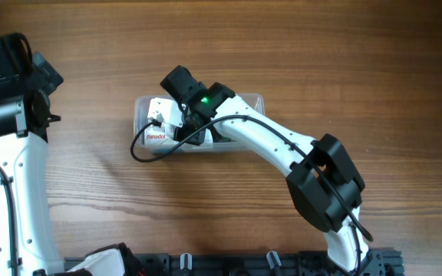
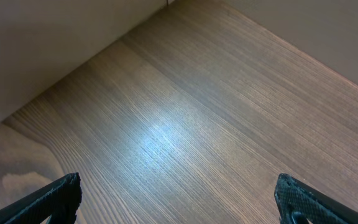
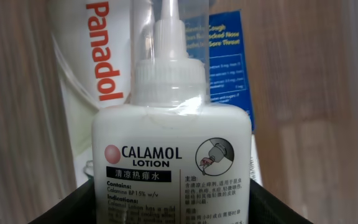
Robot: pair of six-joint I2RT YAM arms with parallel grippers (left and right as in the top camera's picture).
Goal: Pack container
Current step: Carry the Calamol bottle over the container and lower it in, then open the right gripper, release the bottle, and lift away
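Observation:
The container (image 1: 140,107) is a clear shallow tub at the table's middle. My right gripper (image 1: 192,126) reaches into it from the right. In the right wrist view it (image 3: 173,208) is shut on a white Calamol lotion bottle (image 3: 169,155), nozzle pointing away, held over the tub. Under the bottle lie a white Panadol box (image 3: 98,68), also seen from overhead (image 1: 158,137), and a blue-labelled box (image 3: 225,62). My left gripper (image 2: 179,196) is open and empty over bare wood at the far left.
A black cable (image 1: 136,150) loops from the right wrist over the table just in front of the tub's left end. The left arm (image 1: 10,115) stands along the left edge. A black rail (image 1: 282,264) runs along the front edge.

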